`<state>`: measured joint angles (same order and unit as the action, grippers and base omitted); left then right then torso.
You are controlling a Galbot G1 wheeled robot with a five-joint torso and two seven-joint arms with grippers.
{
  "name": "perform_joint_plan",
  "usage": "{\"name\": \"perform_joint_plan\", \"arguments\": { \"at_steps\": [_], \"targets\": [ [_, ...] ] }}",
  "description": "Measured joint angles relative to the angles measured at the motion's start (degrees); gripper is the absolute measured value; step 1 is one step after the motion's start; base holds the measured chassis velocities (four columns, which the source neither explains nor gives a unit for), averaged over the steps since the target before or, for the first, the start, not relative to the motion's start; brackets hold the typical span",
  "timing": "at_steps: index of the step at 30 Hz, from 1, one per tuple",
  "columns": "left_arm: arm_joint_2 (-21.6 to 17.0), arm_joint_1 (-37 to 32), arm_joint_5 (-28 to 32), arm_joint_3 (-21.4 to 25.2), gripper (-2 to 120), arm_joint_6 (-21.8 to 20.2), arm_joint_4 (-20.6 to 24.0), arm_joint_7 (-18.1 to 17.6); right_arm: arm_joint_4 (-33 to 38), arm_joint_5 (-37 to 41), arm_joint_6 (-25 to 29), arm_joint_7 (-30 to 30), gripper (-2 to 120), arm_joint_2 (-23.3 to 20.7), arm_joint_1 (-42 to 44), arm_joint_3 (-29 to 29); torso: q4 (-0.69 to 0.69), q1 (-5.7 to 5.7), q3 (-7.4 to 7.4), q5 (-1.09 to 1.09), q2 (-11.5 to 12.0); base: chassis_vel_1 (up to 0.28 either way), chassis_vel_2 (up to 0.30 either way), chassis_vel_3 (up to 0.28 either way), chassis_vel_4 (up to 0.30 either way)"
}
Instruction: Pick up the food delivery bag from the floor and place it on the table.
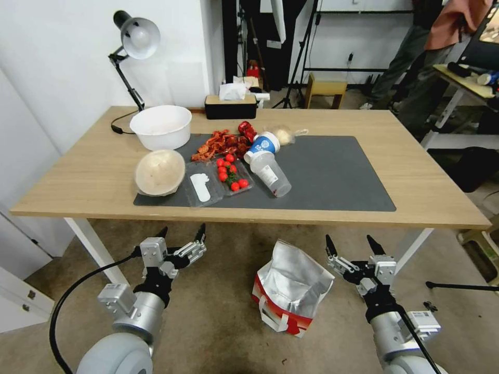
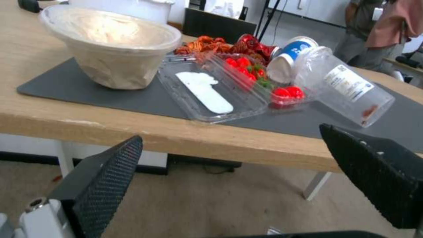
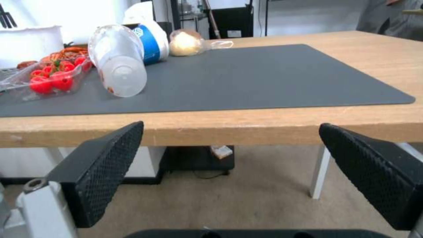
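- Right now the bag (image 1: 291,291) sits on the floor (image 1: 218,322) just in front of the table (image 1: 416,171), at about six o'clock from the grey mat (image 1: 332,176), mouth up with the silver foil lining crumpled and flopping open.
- Both claws hang below the table edge, empty and spread apart: the left gripper (image 1: 181,234) at about nine o'clock from the bag, the right gripper (image 1: 352,244) at about two o'clock and nearer to it.
- Judging by this, the step in hand is the approach; nothing is held yet.
- A good grasp would take the white strap handle (image 1: 273,317) on the near red side, or the firm rim, not the loose foil, which would likely slip or tear.
- The right gripper looks the better placed; it must drop lower and turn toward the bag.
- Each wrist view looks between its own black fingers (image 3: 110,172) at the table edge, so the arms have to tilt down before the bag comes into sight there.
- The lift has to clear the table edge; a soft bag hung by one strap may swing or sag.
- On the mat the free space lies at three o'clock from the tipped clear cup (image 1: 270,174); the tomato tray (image 1: 231,176) and bowl (image 1: 160,171) crowd the nine o'clock side, so set down to the right.
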<state>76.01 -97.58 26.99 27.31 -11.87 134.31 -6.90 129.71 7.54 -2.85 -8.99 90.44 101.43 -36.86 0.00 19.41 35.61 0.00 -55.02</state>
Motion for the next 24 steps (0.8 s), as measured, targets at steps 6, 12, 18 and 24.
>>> {"name": "perform_joint_plan", "arguments": {
  "at_steps": [6,12,18,24],
  "targets": [
    [0.01,-0.07,-0.08,-0.03,100,0.0,-0.07,-0.08,-0.32,0.04,-0.12,-0.02,100,-0.08,0.02,0.01,0.0,-0.7,-0.86,0.0,1.56,0.0,0.0,0.0,0.0],
    [0.05,-0.14,-0.12,-0.16,100,0.0,-0.11,-0.14,-0.53,0.02,-0.16,-0.09,100,-0.06,0.04,0.0,0.0,-1.32,-1.72,0.0,3.05,0.0,0.0,0.0,0.0],
    [0.06,-0.25,-0.12,-0.16,100,-0.02,-0.09,-0.14,-0.74,-0.08,-0.16,-0.26,100,-0.06,0.14,0.0,0.0,-2.04,-2.65,0.0,4.72,0.0,0.0,0.0,0.0],
    [0.16,-0.37,-0.21,-0.15,100,-0.01,0.08,-0.13,-0.79,-0.1,-0.2,-0.34,100,-0.22,0.17,-0.02,0.0,-2.8,-3.71,0.0,6.53,0.0,0.0,0.0,0.0]
  ]
}}
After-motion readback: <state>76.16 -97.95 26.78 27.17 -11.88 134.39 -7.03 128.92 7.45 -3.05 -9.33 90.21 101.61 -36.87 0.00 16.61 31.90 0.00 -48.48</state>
